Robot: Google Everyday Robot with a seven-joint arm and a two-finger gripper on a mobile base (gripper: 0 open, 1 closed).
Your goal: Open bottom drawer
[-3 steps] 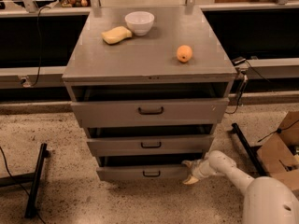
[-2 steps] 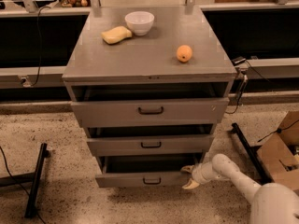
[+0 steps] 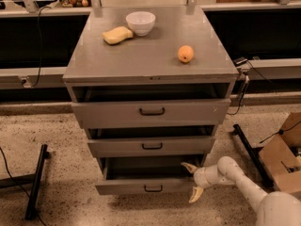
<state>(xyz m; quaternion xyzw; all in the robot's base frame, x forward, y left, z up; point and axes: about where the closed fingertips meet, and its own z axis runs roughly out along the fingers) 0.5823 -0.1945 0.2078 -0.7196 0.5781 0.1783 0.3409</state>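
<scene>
The grey cabinet (image 3: 150, 65) has three drawers. The bottom drawer (image 3: 146, 186) is the lowest and narrowest front, with a small dark bar handle (image 3: 153, 189); it stands pulled out well past the drawer above, its dark inside showing. My gripper (image 3: 192, 180) is at the drawer's right end, its cream fingers spread open, one fingertip (image 3: 189, 166) above the front's right corner and one below it. The white arm (image 3: 240, 185) reaches in from the lower right.
The top drawer (image 3: 146, 112) and middle drawer (image 3: 150, 146) stand slightly out. A white bowl (image 3: 140, 22), yellow sponge (image 3: 117, 35) and orange (image 3: 186, 53) lie on the cabinet top. A cardboard box (image 3: 282, 157) and black bar (image 3: 250, 154) are right; a black stand (image 3: 35, 182) left.
The bottom drawer has slid further out toward the camera, and my gripper at its right end has come forward with it.
</scene>
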